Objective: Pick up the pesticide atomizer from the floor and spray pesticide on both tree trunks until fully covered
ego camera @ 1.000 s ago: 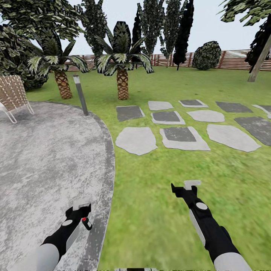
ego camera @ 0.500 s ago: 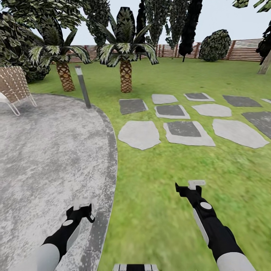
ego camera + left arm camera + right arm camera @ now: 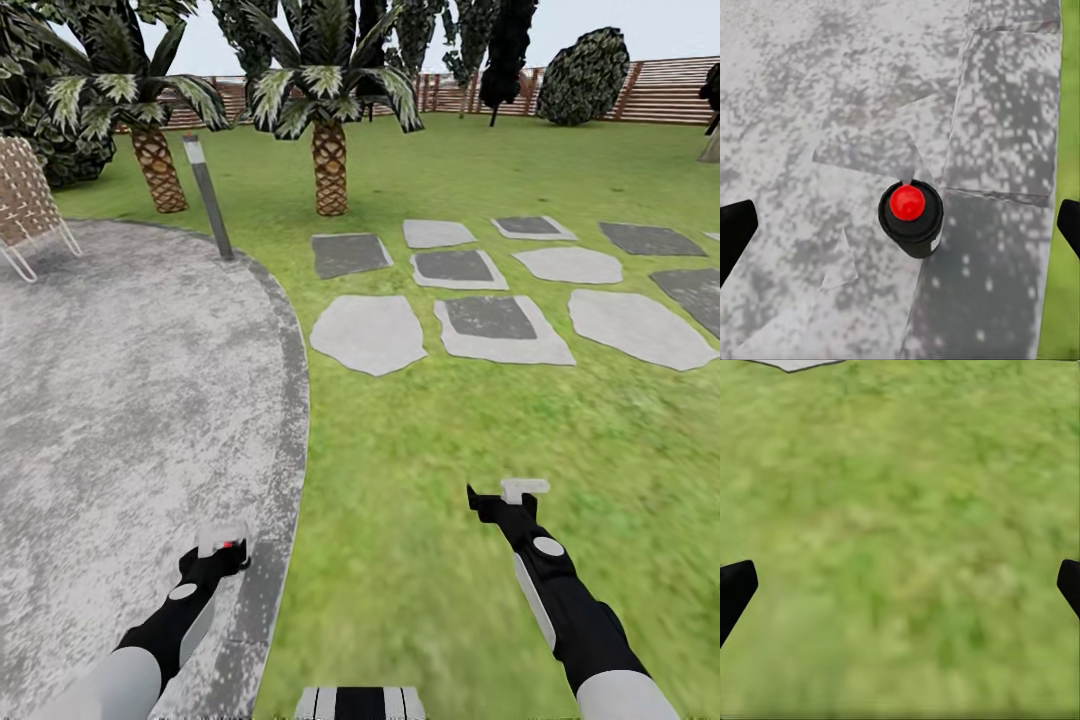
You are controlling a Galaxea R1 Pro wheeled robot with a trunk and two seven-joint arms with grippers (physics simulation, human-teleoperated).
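Note:
The pesticide atomizer (image 3: pixel 910 219), a black bottle with a red cap, stands upright on grey paving close to the grass edge. In the left wrist view I look straight down on it. My left gripper (image 3: pixel 902 225) hangs above it, open, with its fingers (image 3: pixel 733 232) far out on either side and apart from the bottle. In the head view the left gripper (image 3: pixel 222 543) covers most of the atomizer (image 3: pixel 232 546), whose red cap peeks out. My right gripper (image 3: pixel 518 492) hovers open over bare grass floor (image 3: pixel 900 540). A leaning pale tree trunk (image 3: pixel 712 146) shows at the far right edge.
The grey paved patio (image 3: pixel 120 400) fills the left. Stepping stones (image 3: pixel 500 330) lie ahead on the lawn. Two small palms (image 3: pixel 328 170), a lamp post (image 3: pixel 208 195) and a wicker chair (image 3: pixel 25 205) stand beyond. A slatted fence (image 3: pixel 670 95) and a round bush (image 3: pixel 585 75) close the back.
The camera has moved forward and tilted down, shifting the whole picture. The atomizer, seen just nearer than the left gripper before, now sits directly beneath it.

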